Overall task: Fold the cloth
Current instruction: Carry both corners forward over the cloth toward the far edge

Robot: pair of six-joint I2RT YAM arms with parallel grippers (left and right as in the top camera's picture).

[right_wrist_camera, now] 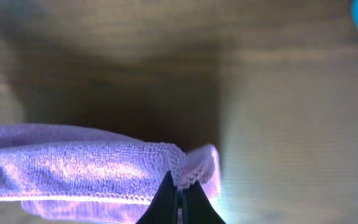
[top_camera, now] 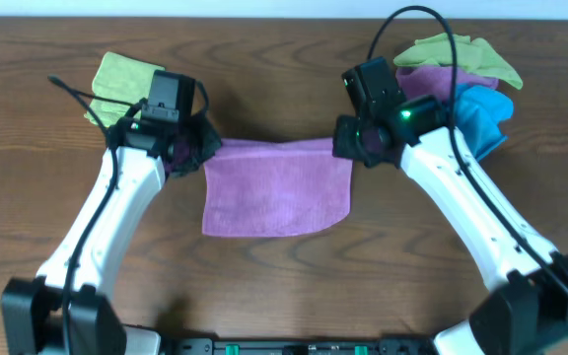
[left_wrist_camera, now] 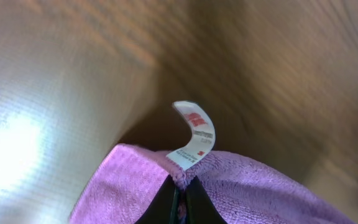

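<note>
The wooden desk (top_camera: 284,286) filled the overhead view, with the two white arms reaching up across it from the near edge, the left arm (top_camera: 116,212) and the right arm (top_camera: 471,207) angled in towards each other. Between them lay the cloth (top_camera: 276,187), purple and fuzzy, spread in the middle of the desk. Its near part rested flat, and its far edge was strung between the two arms and sagged a little in the middle. In the wrist views a dark shadow under that edge suggested it was raised off the wood.

Off to the far right sat a heap of a lime-green cloth (top_camera: 461,54), a blue cloth (top_camera: 486,113) and some more purple fabric (top_camera: 432,81). A second lime-green cloth (top_camera: 121,79) lay at the far left, behind the left arm.

The left pincer (left_wrist_camera: 180,186) was clenched on the cloth's far left corner, its tips pinching the hem. The right pincer (right_wrist_camera: 179,196) was clenched on the far right corner in the same way, biting only a little of the stitched edge.

The cloth looked light, limp and grippy rather than slippery. It would likely drape and trail instead of holding a shape, so the hemmed corners were the sound places to hold it, and both needed to travel together to keep the edge taut.

A small white care label (left_wrist_camera: 196,134) with red print curled up from the hem just past the left pincer's tips.
</note>
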